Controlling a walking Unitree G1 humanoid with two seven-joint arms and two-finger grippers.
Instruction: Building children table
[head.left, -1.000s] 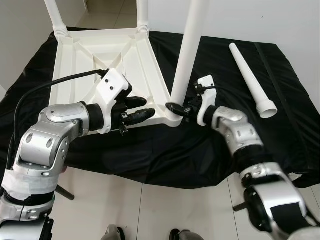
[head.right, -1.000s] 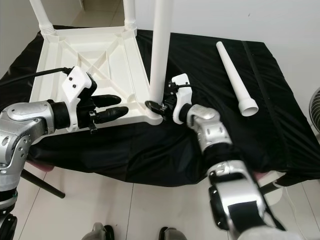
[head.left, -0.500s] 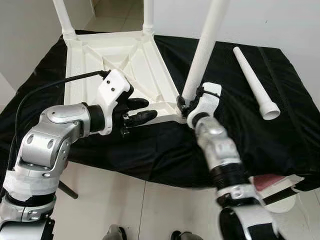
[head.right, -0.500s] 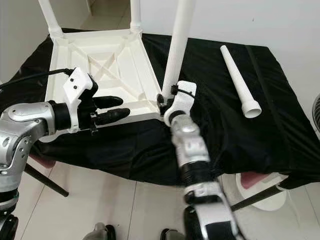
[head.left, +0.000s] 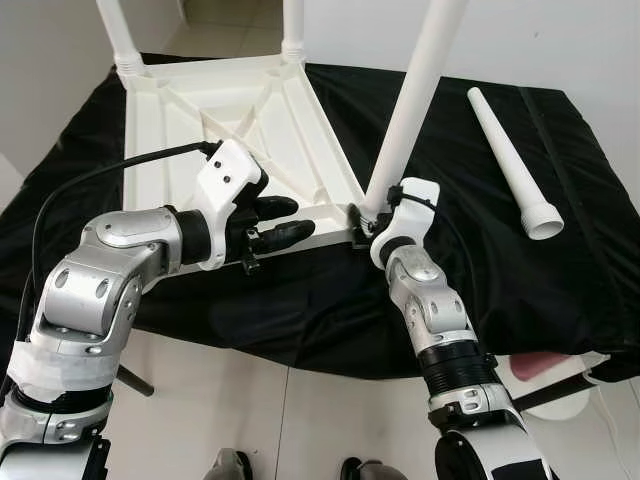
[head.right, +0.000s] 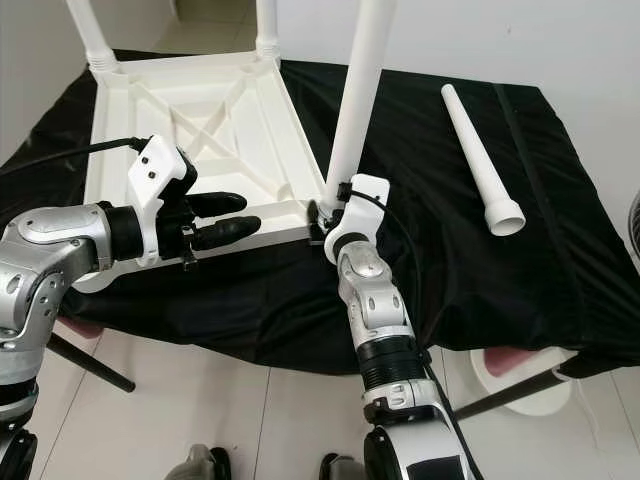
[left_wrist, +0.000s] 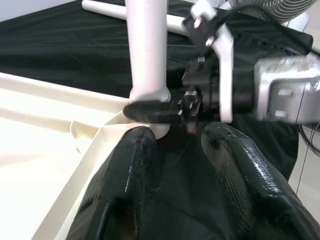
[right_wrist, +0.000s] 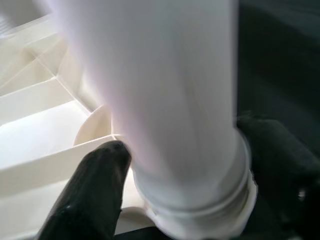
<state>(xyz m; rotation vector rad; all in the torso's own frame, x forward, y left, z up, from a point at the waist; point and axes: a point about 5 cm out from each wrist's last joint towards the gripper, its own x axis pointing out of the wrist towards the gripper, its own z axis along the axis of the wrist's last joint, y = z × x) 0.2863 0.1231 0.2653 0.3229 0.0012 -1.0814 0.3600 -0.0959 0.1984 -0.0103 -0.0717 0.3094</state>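
Since 1 s ago: right arm has swung in from the side, forearm now running straight up toward the near corner; the leg it holds has gone from near upright to leaning away to the right. Left arm barely changed.

Left to right:
- children table (head.left: 215, 110), white plastic, lies upside down on the black-draped tabletop (head.left: 560, 270). Two legs stand in the far corners.
- left pincer (head.left: 285, 222) sits at the near edge of the upturned table, fingers (left_wrist: 120, 180) apart, nothing between them; lower finger looks to touch the rim, can't confirm.
- right pincer (head.right: 322, 212) is at the near right corner, fingers (right_wrist: 90, 190) clamped either side of the base collar of the table leg (head.left: 415, 95). Leg base is at the corner socket; whether fully seated, can't tell. Leg tilted, top to the right.
- loose leg (head.left: 510, 160) lies flat on the cloth at far right, wide end nearest the robot, well apart from the table.
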